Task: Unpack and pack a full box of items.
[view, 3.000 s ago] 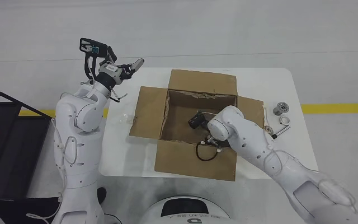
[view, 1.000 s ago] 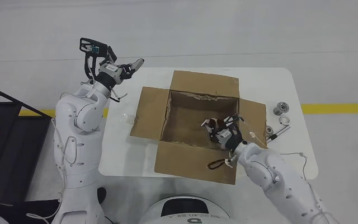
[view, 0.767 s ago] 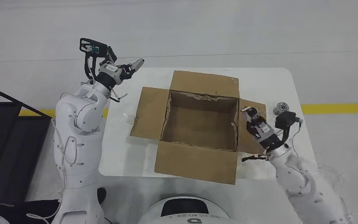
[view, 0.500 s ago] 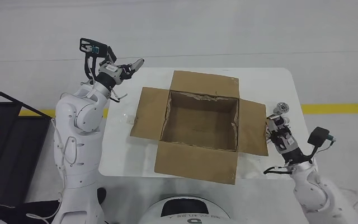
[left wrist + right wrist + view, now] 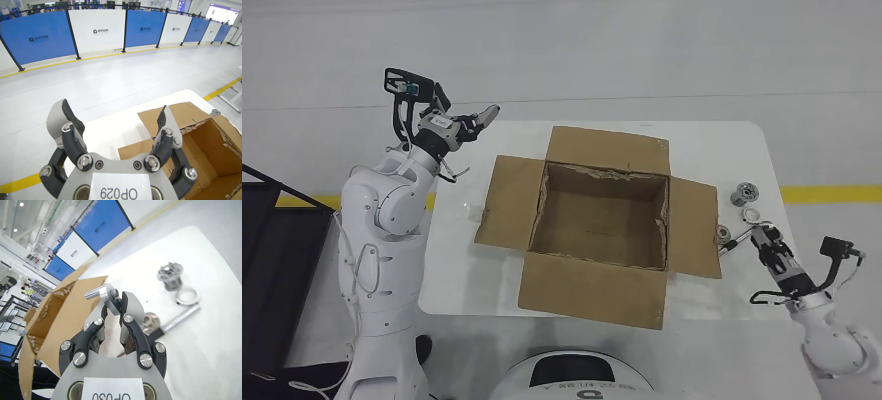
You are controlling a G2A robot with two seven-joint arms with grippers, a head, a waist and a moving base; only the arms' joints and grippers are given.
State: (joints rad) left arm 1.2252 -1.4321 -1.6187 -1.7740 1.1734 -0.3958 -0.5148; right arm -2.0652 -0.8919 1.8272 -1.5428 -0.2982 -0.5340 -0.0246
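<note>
Nearest in, the right hand [image 5: 113, 303] hangs over the white tabletop [image 5: 722, 150], just off the right flap of the open brown cardboard box [image 5: 602, 215]. It is pinched almost closed on a small silver metal bracket with a stubby round peg [image 5: 105, 295], and the peg sticks out toward the box. Just below that hand, right of the box, a round silver flanged disc [image 5: 150, 321] sits at the end of a slim silver metal bar [image 5: 181, 317]. A little farther back lies a flat silver ring [image 5: 187, 297], touching or nearly touching the bar's far end. Beyond the ring stands a silver toothed spool [image 5: 171, 275]. The box itself sits mid-tabletop with all four flaps folded outward and its torn inner edges showing. Farthest off, past the box's far left corner, the left hand [image 5: 115, 111] is raised, spread wide and gripping nothing.
</note>
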